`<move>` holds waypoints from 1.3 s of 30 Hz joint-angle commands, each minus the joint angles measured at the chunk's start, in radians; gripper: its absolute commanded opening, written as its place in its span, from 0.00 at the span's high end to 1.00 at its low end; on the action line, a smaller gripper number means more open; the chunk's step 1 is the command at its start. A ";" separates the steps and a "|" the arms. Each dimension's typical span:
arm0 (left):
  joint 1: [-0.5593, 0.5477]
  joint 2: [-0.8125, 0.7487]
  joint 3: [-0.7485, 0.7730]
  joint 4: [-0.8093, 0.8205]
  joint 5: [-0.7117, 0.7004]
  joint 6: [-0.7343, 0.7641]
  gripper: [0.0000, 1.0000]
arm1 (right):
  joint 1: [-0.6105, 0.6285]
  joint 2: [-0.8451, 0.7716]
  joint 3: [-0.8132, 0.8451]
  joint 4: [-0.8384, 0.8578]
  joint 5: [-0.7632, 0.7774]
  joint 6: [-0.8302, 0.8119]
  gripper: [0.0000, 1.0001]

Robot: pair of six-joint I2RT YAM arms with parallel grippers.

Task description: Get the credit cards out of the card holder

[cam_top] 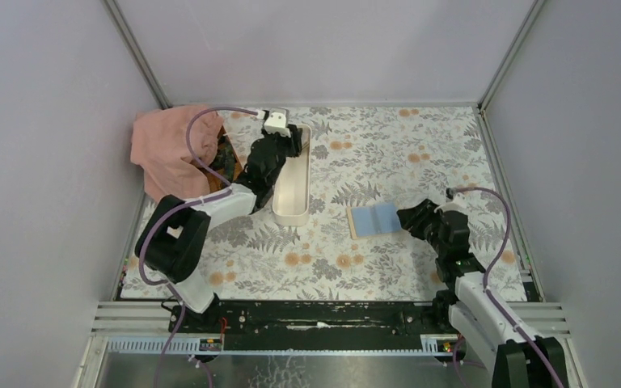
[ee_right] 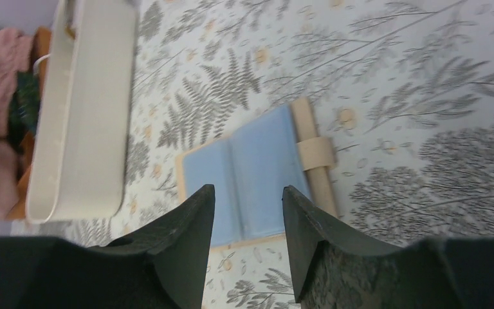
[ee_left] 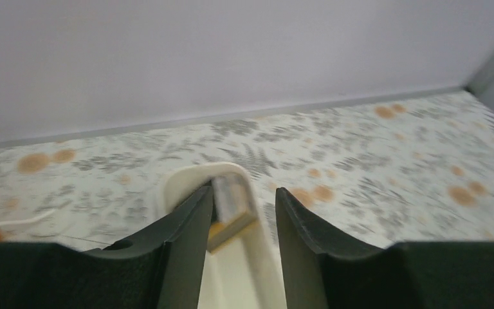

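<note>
The right tool (ee_right: 247, 193) hovers with its fingers spread and nothing between them, just beside the card holder (ee_right: 251, 170). Seen from above, the card holder lies open and flat on the bench (cam_top: 420, 153), blue side up, at the tool's 9 o'clock. Its long axis runs 9 to 3, and in the wrist view the tan strap sits on the 3 o'clock side. This is clearly the nearer arm; the left one is well apart.

Up at 10 o'clock, the left tool (ee_left: 244, 193) is also spread, above the 12 o'clock end of the white tray (cam_top: 291, 212), whose length runs 12 to 6. Several credit cards lean inside that end, beside one finger, not pinched.

Any cards in the blue pockets? Cannot tell. My read is that the next pull belongs to the right tool.
</note>
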 commanded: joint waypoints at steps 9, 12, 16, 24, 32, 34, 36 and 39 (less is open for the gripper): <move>-0.371 0.009 -0.110 0.034 0.105 -0.180 1.00 | 0.005 0.239 0.177 -0.113 0.125 -0.031 0.87; -0.386 0.063 -0.111 0.019 0.122 -0.220 1.00 | 0.006 0.264 0.171 -0.101 0.113 -0.032 0.97; -0.389 0.125 -0.105 -0.062 0.188 -0.247 1.00 | 0.005 0.295 0.171 -0.113 0.103 -0.051 1.00; -0.428 0.215 -0.133 -0.067 0.323 -0.327 1.00 | 0.006 0.339 0.163 -0.106 0.091 -0.056 1.00; -0.449 0.252 -0.118 -0.111 0.328 -0.339 1.00 | 0.005 0.383 0.151 -0.083 0.062 -0.050 1.00; -0.449 0.255 -0.121 -0.119 0.314 -0.334 1.00 | 0.006 0.389 0.142 -0.074 0.056 -0.047 1.00; -0.449 0.262 -0.126 -0.124 0.300 -0.328 1.00 | 0.004 0.398 0.139 -0.071 0.044 -0.047 1.00; -0.449 0.281 -0.127 -0.132 0.294 -0.327 1.00 | 0.005 0.410 0.136 -0.054 0.013 -0.046 1.00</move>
